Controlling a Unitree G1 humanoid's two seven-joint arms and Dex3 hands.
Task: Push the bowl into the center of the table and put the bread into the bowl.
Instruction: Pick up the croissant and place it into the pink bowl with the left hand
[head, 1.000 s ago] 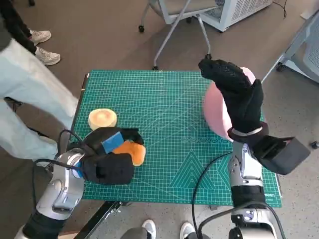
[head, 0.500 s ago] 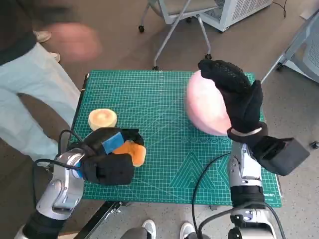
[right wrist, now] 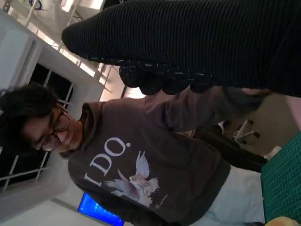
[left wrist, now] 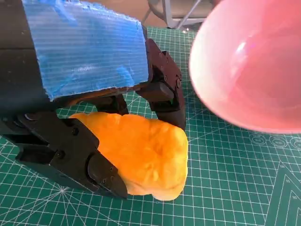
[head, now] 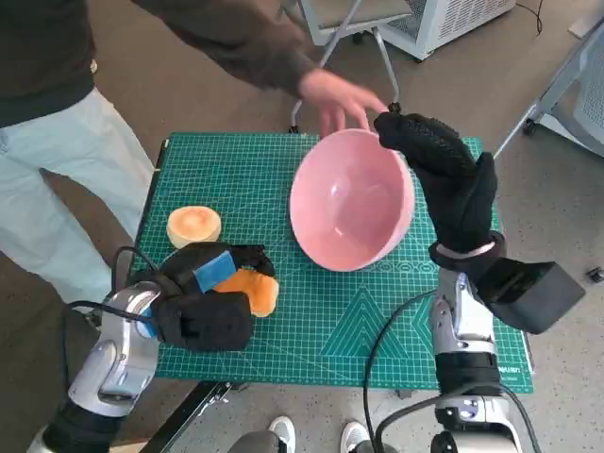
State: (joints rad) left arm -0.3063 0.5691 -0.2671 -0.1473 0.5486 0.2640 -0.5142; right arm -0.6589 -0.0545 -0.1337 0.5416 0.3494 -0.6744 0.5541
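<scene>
At the mat's centre, toward 1 o'clock, the glossy pink plastic bowl [head: 351, 211] tilts clear of the raised, gloved right hand [head: 451, 185], flat-fingered for pushing. At 8 o'clock, the blue-taped left hand [head: 209, 293] grips the orange bread chunk [head: 253, 291], ready for lifting.

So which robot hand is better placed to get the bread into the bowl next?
The left robot hand: its fingers already grip the orange bread, beside the pink bowl. The right robot hand is raised well above the table, to the right of the bowl.
</scene>
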